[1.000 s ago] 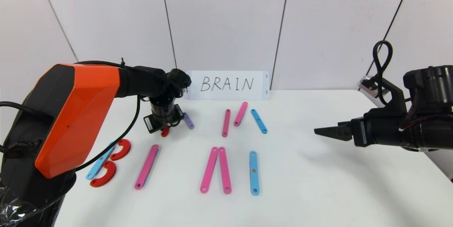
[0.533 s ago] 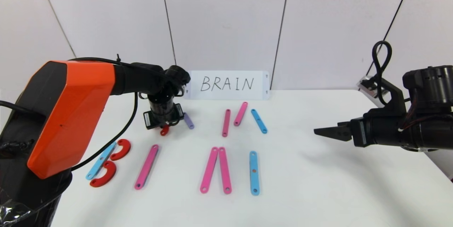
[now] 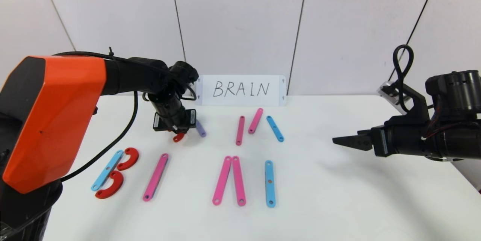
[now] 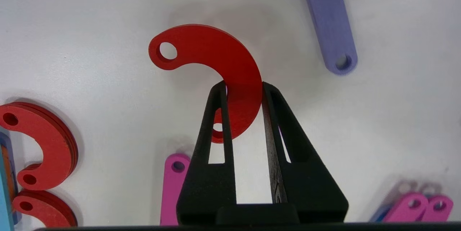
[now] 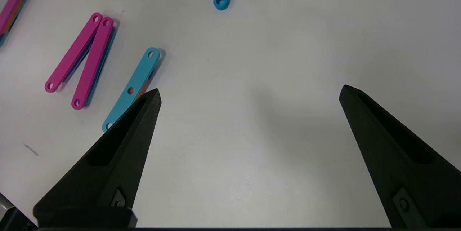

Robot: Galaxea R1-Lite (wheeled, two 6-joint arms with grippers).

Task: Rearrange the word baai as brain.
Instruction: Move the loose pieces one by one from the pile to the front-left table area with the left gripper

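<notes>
The word's flat pieces lie on the white table point(image 3: 338, 196). At the front left a blue strip point(image 3: 107, 170) with two red arcs point(image 3: 128, 159) forms a B, followed by a pink strip point(image 3: 155, 176), a pink pair point(image 3: 229, 181) shaped like an inverted V and a blue strip point(image 3: 269, 183). My left gripper point(image 3: 179, 134) point(image 4: 244, 87) hangs just above the table behind them, shut on a third red arc point(image 3: 178, 137) point(image 4: 223, 58), beside a purple strip point(image 3: 200, 128) point(image 4: 329, 22). My right gripper point(image 3: 338, 140) point(image 5: 250, 94) hovers open and empty at the right.
A white card point(image 3: 241, 90) reading BRAIN leans on the back wall. In front of it lie two loose pink strips point(image 3: 248, 124) and a short blue strip point(image 3: 274, 128). The table's right edge runs under my right arm.
My left arm has swung up and leftward, and its wrist has tilted; the red arc in its grip has shifted slightly to the right. The right arm has stayed put.
</notes>
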